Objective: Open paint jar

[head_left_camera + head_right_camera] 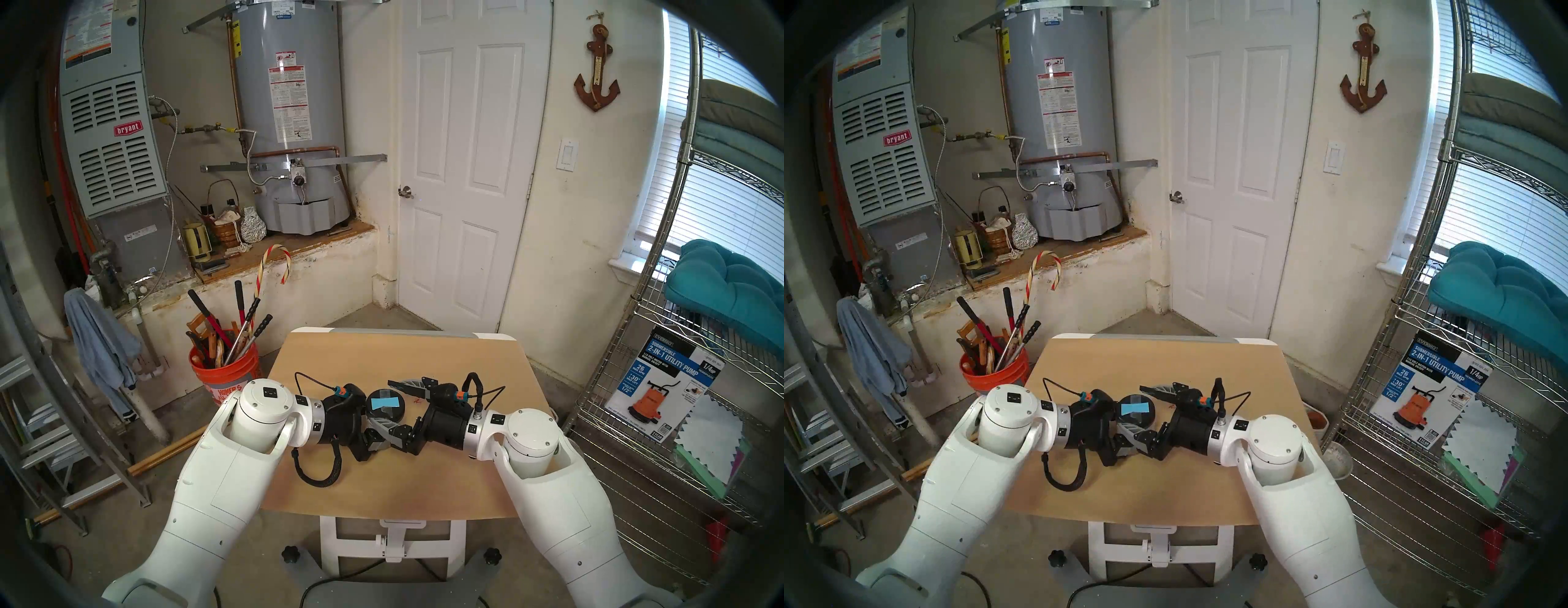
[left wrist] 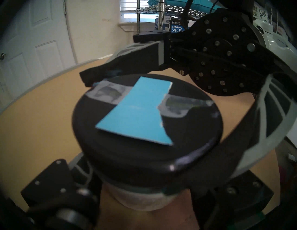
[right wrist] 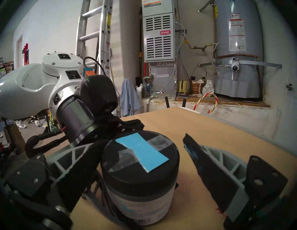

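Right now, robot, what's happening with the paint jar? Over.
Left gripper shut on paint jar. Right gripper open, straddling the lid. Lid on. Nothing blocking.

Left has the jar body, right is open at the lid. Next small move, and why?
Probably close the right gripper on the black round screw lid, then twist. The left gripper is shut on the small white-labelled paint jar, which it holds above the tan wooden table. The right fingers stand wide, one on each side of the lid, and the far one is not touching it.
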